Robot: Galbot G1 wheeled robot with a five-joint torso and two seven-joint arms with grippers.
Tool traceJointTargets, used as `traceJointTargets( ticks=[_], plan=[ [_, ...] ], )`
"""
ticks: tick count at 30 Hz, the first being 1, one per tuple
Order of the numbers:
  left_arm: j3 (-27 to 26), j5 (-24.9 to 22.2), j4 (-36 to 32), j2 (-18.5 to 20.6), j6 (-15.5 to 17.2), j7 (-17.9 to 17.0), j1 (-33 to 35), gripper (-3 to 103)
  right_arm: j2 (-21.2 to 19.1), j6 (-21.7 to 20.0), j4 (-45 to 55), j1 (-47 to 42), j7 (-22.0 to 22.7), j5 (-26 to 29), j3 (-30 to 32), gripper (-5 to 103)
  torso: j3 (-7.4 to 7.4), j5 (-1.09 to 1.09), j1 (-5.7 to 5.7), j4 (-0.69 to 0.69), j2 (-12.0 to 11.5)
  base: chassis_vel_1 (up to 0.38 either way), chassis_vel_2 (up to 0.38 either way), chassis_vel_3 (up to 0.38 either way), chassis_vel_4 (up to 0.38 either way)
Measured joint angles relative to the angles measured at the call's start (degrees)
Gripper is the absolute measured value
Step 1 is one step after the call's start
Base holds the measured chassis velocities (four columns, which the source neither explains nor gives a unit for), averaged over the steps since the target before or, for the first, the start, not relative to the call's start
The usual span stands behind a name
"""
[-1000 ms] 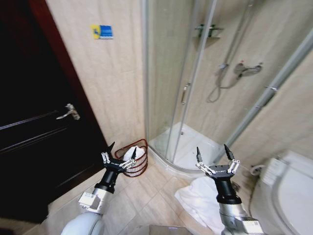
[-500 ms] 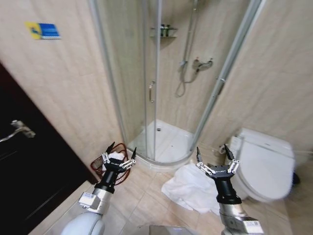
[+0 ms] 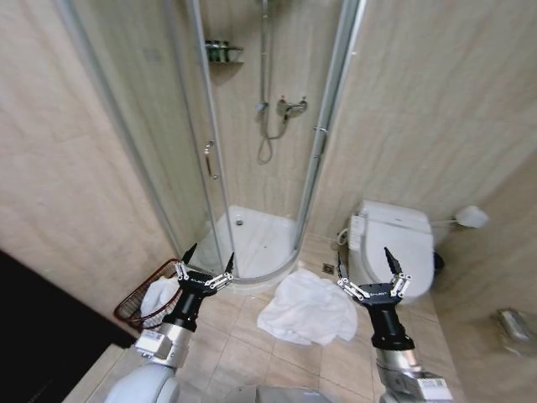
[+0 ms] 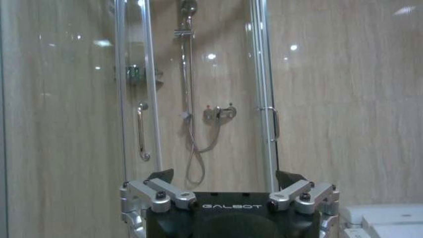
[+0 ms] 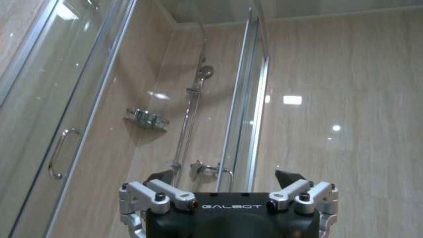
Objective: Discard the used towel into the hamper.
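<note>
A crumpled white towel (image 3: 307, 308) lies on the tiled floor in front of the shower, between my two arms in the head view. The reddish-brown wire hamper (image 3: 134, 303) stands at the lower left by the wall, with some white cloth (image 3: 157, 295) inside it. My left gripper (image 3: 206, 263) is raised and open, just right of the hamper. My right gripper (image 3: 367, 265) is raised and open, above the towel's right edge. Both wrist views look over open gripper fingers, the left (image 4: 226, 174) and the right (image 5: 226, 173), toward the shower.
A curved glass shower cubicle (image 3: 252, 151) with a white tray (image 3: 252, 243) fills the middle. A white toilet (image 3: 390, 238) stands to the right, behind my right gripper. A dark door edge (image 3: 33, 327) is at the lower left. Tiled walls close in on both sides.
The whole head view has swung right: the dark door has slid off left, and the toilet and towel have come toward the centre. Both grippers stay raised and open as before.
</note>
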Motion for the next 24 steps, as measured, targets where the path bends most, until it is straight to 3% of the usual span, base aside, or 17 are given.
traceJointTargets(
  ticks=[24],
  plan=[
    [0.00, 0.00, 0.00, 0.00, 0.00, 0.00, 0.00, 100, 0.00, 0.00, 0.00, 0.00, 0.00, 0.00, 0.00, 100, 0.00, 0.00, 0.00, 0.00, 0.00, 0.000, 0.000, 0.000, 0.000]
  ],
)
